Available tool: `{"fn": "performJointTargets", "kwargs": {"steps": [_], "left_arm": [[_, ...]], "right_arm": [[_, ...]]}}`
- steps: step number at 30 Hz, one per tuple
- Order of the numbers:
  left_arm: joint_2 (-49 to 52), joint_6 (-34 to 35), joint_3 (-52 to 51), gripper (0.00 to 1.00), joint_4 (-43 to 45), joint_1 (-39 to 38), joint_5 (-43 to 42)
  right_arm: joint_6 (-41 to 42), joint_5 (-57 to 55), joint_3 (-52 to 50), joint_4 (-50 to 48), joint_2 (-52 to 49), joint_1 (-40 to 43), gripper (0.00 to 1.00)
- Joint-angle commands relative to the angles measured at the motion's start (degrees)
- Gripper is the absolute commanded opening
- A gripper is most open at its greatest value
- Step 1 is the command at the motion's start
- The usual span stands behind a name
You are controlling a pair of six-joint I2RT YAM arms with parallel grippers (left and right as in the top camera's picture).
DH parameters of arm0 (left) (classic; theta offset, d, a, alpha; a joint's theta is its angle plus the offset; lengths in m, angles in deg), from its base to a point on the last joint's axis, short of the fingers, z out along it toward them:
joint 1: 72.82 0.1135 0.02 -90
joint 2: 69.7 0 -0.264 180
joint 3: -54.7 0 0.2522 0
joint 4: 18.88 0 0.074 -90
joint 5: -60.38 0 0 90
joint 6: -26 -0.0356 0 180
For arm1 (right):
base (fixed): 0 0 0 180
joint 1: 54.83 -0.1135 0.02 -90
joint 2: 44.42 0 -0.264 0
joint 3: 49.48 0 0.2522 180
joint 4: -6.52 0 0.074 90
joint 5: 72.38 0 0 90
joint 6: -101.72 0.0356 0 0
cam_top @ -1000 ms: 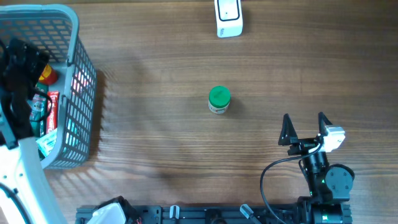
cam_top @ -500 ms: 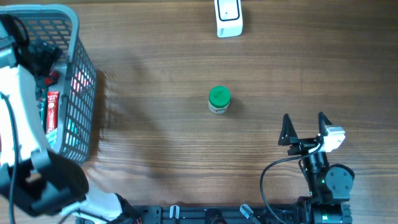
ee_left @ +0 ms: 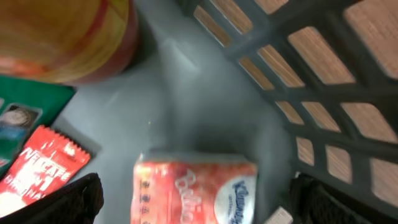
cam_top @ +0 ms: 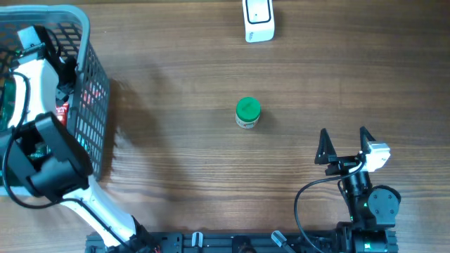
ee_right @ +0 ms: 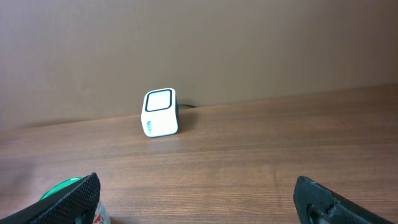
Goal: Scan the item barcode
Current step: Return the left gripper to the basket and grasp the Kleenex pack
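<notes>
A white barcode scanner (cam_top: 258, 20) stands at the table's far edge, and the right wrist view shows the scanner (ee_right: 160, 112) facing me. A small jar with a green lid (cam_top: 247, 112) stands mid-table, apart from both arms. My left arm reaches down into the grey basket (cam_top: 79, 21). There my left gripper (ee_left: 199, 202) is open, its fingers on either side of a red tissue pack (ee_left: 196, 186) lying on the basket floor, without touching it. My right gripper (cam_top: 344, 144) rests open near the front edge, holding nothing.
Inside the basket lie a yellow-and-red can (ee_left: 62, 37), a red sachet (ee_left: 37, 171) and a green packet (ee_left: 28, 109). The basket's lattice wall (ee_left: 323, 93) rises close on the right of the left gripper. The green-lidded jar (ee_right: 59, 186) peeks beside the right gripper's left finger.
My left arm has swung further down into the basket and its jaws have spread wider. The right arm, jar and scanner have not moved.
</notes>
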Motion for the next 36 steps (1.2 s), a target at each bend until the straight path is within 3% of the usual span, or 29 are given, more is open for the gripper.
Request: {"fn": "performJointTargets", "kwargs": {"steps": [1, 12, 17, 22, 29, 36], "left_arm": [[3.58, -1.44, 0.02, 1.00, 0.94, -2.19, -1.36], [6.95, -1.60, -0.07, 0.99, -0.72, -3.43, -1.97], [6.99, -1.57, -0.07, 0.64, -1.73, -3.43, -3.76], [6.99, -1.57, -0.07, 0.47, -2.73, -3.41, -3.72], [2.69, -1.55, 0.76, 0.44, -4.76, -3.37, 0.55], [-9.77, -1.36, 2.51, 0.47, -8.74, -3.30, 4.52]], "right_arm": [[-0.55, -0.37, -0.11, -0.26, 0.46, -0.22, 1.00], [-0.57, -0.37, -0.11, -0.26, 0.46, -0.22, 1.00], [-0.57, -0.37, -0.11, -0.24, 0.46, -0.22, 1.00], [-0.57, -0.37, -0.11, -0.26, 0.46, -0.22, 0.99], [-0.57, -0.37, -0.11, -0.24, 0.46, -0.22, 1.00], [-0.57, -0.37, -0.11, -0.24, 0.46, -0.22, 1.00]]}}
